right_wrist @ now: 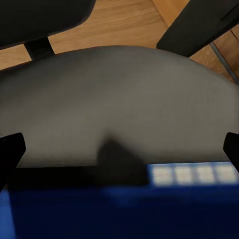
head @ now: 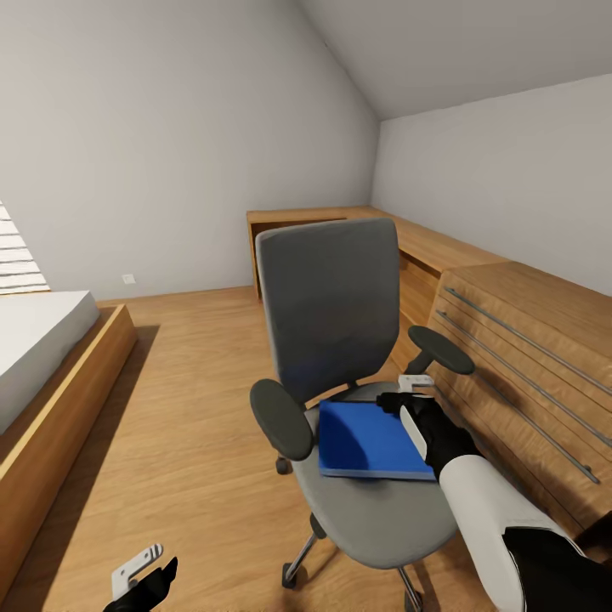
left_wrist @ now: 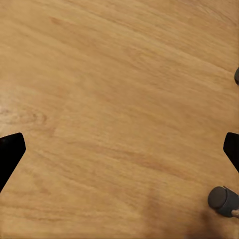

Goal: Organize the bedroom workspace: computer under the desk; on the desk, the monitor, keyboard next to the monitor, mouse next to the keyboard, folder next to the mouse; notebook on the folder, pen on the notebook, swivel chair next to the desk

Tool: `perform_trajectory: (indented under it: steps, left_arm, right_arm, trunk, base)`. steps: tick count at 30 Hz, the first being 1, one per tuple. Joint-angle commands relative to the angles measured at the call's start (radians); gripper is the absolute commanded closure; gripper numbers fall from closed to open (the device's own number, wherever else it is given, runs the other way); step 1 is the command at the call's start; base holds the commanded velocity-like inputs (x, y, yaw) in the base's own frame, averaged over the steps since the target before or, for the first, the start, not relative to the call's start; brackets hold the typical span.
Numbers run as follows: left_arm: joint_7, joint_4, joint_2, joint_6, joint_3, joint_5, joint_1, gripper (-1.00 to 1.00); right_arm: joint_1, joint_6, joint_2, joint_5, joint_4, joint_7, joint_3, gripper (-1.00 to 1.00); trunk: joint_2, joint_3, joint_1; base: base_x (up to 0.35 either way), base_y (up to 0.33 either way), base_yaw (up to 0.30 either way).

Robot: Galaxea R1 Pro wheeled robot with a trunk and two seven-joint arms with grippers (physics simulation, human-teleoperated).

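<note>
Bright blue, the folder (head: pixel 372 440) lies flat on the grey seat of the swivel chair (head: pixel 336 340), toward the seat's back, with its near edge close to the middle of the seat. So that job is not done yet, and I think the folder has to come off the chair and go to the desk (I can't see the monitor or the other small things from here).

The right gripper (head: pixel 414 387) hangs just past the folder's far right corner, close to the chair's right armrest. In the right wrist view its two dark fingertips sit far apart at the sides, with the folder's edge (right_wrist: pixel 119 209) and the seat between them, so the hand is spread wide and holds nothing.

The left gripper (head: pixel 140 571) is low on the near left, over bare wooden floor (left_wrist: pixel 109 99). Its tips are spread wide too, and it is empty. A chair wheel (left_wrist: pixel 224 200) is near it.

Room to move: the armrests stand on both sides of the folder, and the chair back is behind it. The light wooden drawer unit (head: pixel 527 374) is close on the right. The bed (head: pixel 51 374) is well away on the left, with lots of open floor between.
</note>
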Motion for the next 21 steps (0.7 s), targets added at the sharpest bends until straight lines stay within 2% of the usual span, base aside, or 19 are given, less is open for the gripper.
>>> perform_trajectory:
  steps: [1,21]
  left_arm:
    - [0.002,-0.002,0.0,0.005,-0.001,0.01,0.0,-1.0]
    - [0.003,-0.002,0.0,0.006,0.001,0.011,0.0,-1.0]
  right_arm:
    - [0.0,0.005,0.001,-0.002,0.005,-0.001,-0.006,-1.0]
    - [0.0,0.005,0.001,0.02,0.003,-0.001,-0.006,-1.0]
  trunk:
    - [0.0,-0.001,0.0]
    - [0.0,-0.001,0.0]
  base:
    - [-0.004,0.0,0.0]
    - [-0.087,0.0,0.0]
